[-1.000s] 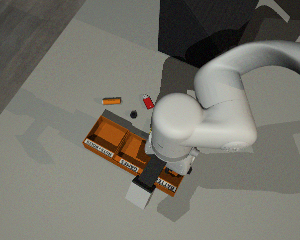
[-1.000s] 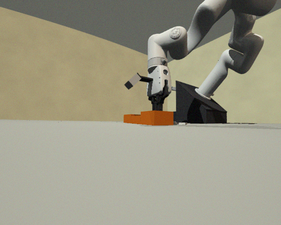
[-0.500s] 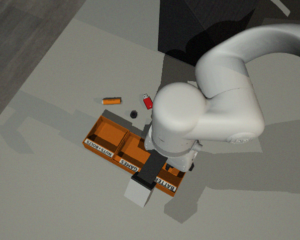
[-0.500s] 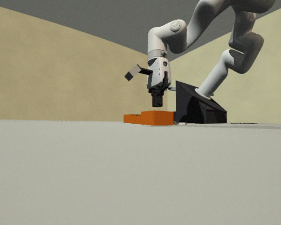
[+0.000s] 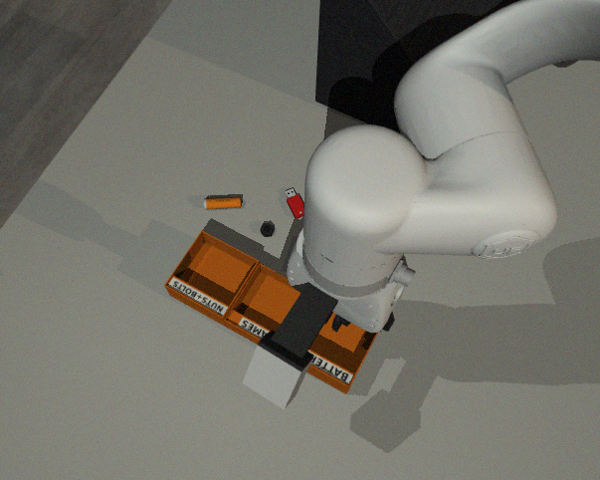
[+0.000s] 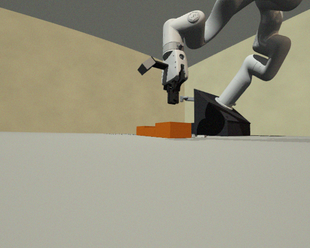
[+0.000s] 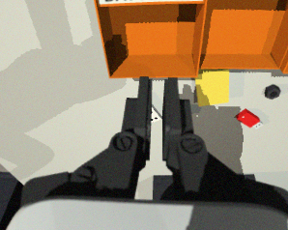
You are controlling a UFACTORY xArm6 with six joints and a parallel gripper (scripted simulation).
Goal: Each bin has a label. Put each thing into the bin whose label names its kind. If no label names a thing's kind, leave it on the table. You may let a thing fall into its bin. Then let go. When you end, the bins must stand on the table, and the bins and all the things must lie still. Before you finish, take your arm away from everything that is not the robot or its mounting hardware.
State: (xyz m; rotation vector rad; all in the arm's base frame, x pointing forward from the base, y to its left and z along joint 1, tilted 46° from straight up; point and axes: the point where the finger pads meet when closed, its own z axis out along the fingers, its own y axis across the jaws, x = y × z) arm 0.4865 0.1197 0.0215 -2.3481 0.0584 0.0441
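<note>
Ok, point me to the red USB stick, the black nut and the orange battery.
red USB stick (image 5: pixel 296 206) (image 7: pixel 248 117): top and wrist views, red body.
black nut (image 5: pixel 264 231) (image 7: pixel 268 92): top and wrist views, ring beside its hole.
orange battery (image 5: pixel 223 202): top view, middle of the orange side.

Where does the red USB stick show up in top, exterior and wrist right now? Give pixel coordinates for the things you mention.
Top: red USB stick (image 5: pixel 296 205) (image 7: pixel 248 117), just above centre, beside the arm's white wrist.
Exterior: can't be made out.
Wrist: right side, mid-height, below the dark nut (image 5: pixel 267 228) (image 7: pixel 272 92).
Shared landmark: the orange bins (image 5: pixel 250 283) (image 6: pixel 163 130) (image 7: pixel 199 46).
</note>
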